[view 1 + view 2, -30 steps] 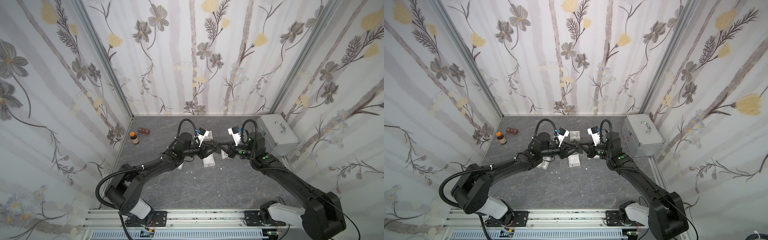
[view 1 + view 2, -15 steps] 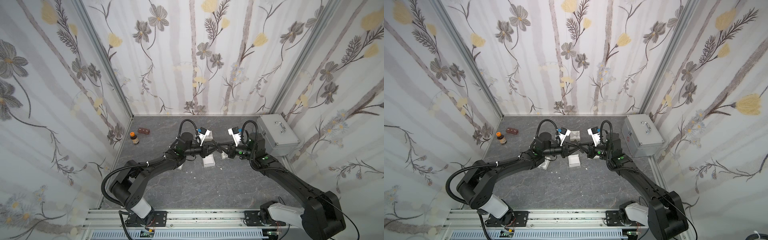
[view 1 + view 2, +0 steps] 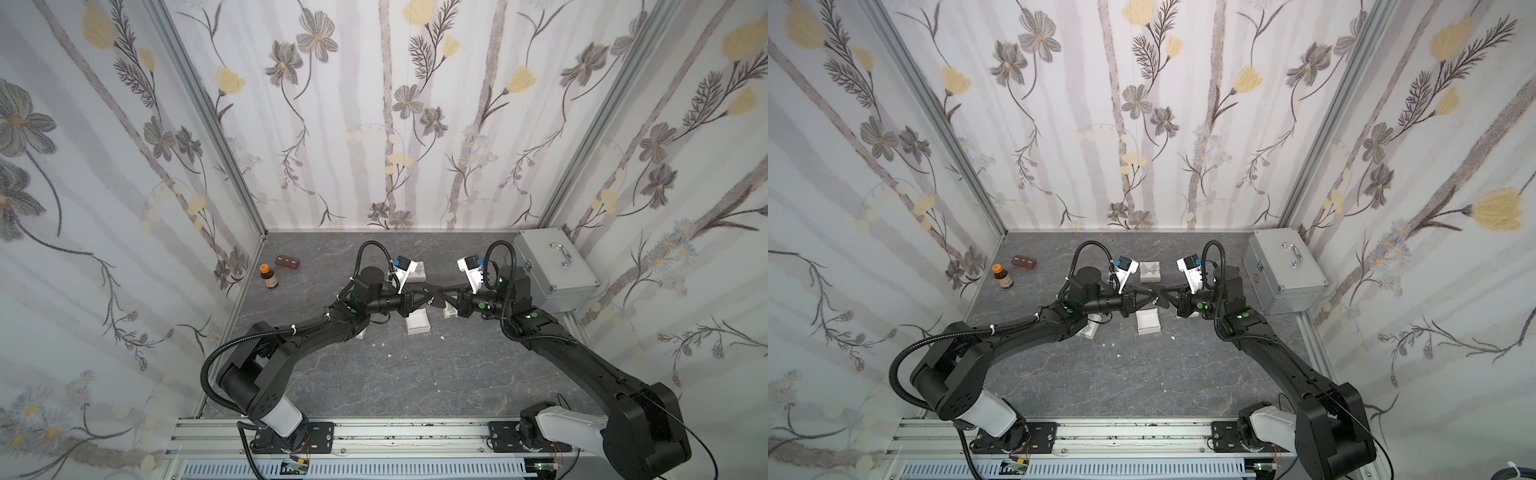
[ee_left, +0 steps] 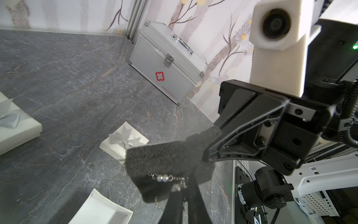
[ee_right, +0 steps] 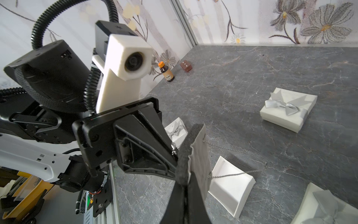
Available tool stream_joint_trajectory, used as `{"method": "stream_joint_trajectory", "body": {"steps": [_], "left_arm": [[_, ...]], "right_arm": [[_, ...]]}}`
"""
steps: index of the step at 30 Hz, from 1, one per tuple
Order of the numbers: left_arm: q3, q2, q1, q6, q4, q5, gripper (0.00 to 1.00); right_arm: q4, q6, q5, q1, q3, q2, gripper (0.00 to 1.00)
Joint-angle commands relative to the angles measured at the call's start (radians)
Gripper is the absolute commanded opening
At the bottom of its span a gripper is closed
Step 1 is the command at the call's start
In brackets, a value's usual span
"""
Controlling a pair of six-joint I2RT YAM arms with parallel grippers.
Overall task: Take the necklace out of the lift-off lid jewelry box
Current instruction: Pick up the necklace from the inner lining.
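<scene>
- The left gripper (image 5: 174,157) had its jaws together, pinched on the necklace (image 4: 162,178) right at the edge of the foam pad (image 4: 160,155), up in the air between the two arms. It was a thin grip. I couldn't tell whether it had chain alone or a nip of foam too. With chain alone, the links could slide straight out under a pull.
- In the middle, the necklace was looped round the pad, with its pearls on the dark face and the long loop of chain swinging free off the grey face. If the pad's edges gripped it tight, a sharp tug could snap that fine chain or tear the foam.
- That loose loop hung above the open box base (image 5: 228,194) on the table (image 3: 374,374). If it dipped low, it could hook the wall and drag the base along.
- The right gripper (image 4: 210,143) was clamped on the pad's far edge. Foam is squashy, so a hard pull from the other side could yank it clear and drop pad and necklace together.
- The two grippers were nose to nose, so the fingers could easily clash.
</scene>
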Motion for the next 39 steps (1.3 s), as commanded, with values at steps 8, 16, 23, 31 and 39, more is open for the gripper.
{"method": "stream_joint_trajectory", "body": {"steps": [8, 16, 23, 31, 39], "left_arm": [[-0.023, -0.040, 0.031, -0.006, -0.001, -0.048, 0.05], [-0.070, -0.097, 0.093, -0.003, -0.043, -0.128, 0.02], [-0.114, -0.142, 0.146, 0.008, -0.050, -0.140, 0.01], [-0.131, -0.144, 0.211, 0.011, -0.045, -0.153, 0.01], [-0.139, -0.147, 0.305, 0.019, -0.047, -0.152, 0.00]], "right_arm": [[-0.044, -0.055, 0.028, 0.000, 0.000, 0.024, 0.00], [-0.047, -0.045, 0.054, -0.017, 0.000, 0.026, 0.00], [-0.026, -0.028, -0.020, -0.047, -0.029, 0.023, 0.00], [0.003, 0.001, -0.068, -0.072, -0.044, 0.023, 0.00], [0.105, 0.062, -0.183, -0.097, -0.081, 0.005, 0.00]]}}
